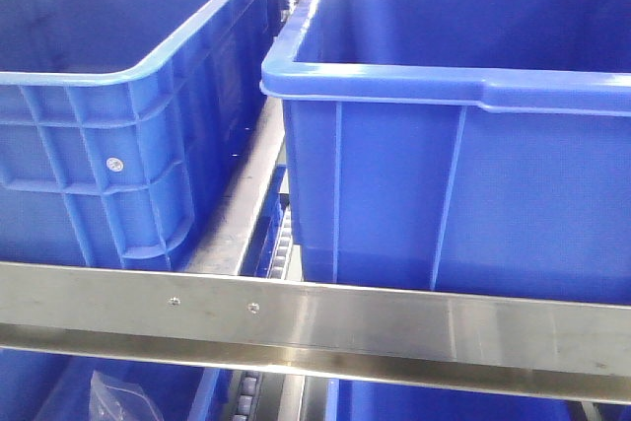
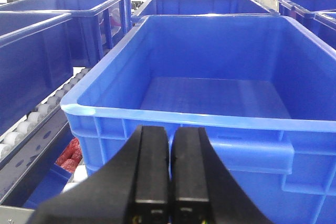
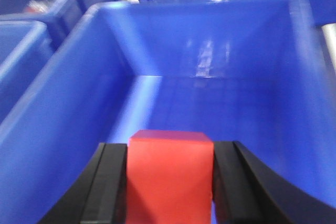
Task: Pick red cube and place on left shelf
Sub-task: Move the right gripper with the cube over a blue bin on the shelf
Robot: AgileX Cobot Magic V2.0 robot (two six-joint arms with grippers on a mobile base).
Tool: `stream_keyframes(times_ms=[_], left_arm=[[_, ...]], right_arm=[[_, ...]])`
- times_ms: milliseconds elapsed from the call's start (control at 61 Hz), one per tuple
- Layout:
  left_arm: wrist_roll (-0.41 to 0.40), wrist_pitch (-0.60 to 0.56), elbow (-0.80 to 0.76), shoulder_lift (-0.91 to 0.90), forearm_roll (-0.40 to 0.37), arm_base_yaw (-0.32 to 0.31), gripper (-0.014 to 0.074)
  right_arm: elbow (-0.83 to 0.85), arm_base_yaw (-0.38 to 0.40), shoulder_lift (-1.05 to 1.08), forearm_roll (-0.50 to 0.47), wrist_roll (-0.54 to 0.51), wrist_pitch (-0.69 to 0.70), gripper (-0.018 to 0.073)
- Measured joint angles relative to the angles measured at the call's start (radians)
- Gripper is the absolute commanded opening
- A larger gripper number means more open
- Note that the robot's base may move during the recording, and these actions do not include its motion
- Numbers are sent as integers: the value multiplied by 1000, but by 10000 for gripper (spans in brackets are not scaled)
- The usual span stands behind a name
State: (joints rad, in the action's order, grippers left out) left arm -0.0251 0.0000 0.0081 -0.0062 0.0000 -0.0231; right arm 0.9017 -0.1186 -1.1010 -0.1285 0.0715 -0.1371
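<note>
The red cube [image 3: 169, 177] is clamped between the black fingers of my right gripper [image 3: 169, 153], held above the inside of a blue crate [image 3: 79, 93]. My left gripper [image 2: 171, 135] is shut with nothing between its fingers, in front of the near wall of another blue crate [image 2: 220, 145]. The left shelf shows in the front view as a brushed-steel rail [image 1: 394, 327] with small screws, carrying blue crates [image 1: 463, 184]. Neither gripper appears in the front view.
A second crate [image 1: 108, 125] stands left of the big one on the shelf, with roller tracks [image 2: 47, 106] between rows. Red items [image 2: 71, 153] lie on a lower tier. More crates [image 2: 79, 14] stand behind and on both sides.
</note>
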Motion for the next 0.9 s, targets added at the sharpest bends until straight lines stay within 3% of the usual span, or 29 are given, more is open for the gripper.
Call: stream_keyframes(times_ms=[82, 148, 279, 361, 656, 722, 820, 902], left_arm=[[0, 0, 0, 0, 0, 0, 102], [0, 0, 0, 0, 0, 0, 102], [0, 0, 0, 0, 0, 0, 102], [0, 0, 0, 0, 0, 0, 102], [0, 0, 0, 0, 0, 0, 102], [0, 0, 0, 0, 0, 0, 102], [0, 0, 0, 0, 0, 0, 102], [0, 0, 0, 0, 0, 0, 102]], right_arm=[[105, 0, -103, 0, 0, -33, 62], [178, -6, -176, 2, 0, -79, 120], [272, -32, -277, 20, 0, -160, 461], [299, -46, -317, 29, 0, -205, 566], [309, -55, -346, 35, -2, -263, 543], [309, -55, -346, 35, -2, -263, 498], [309, -55, -335, 38, -2, -268, 322], [291, -55, -302, 38, -2, -263, 57]])
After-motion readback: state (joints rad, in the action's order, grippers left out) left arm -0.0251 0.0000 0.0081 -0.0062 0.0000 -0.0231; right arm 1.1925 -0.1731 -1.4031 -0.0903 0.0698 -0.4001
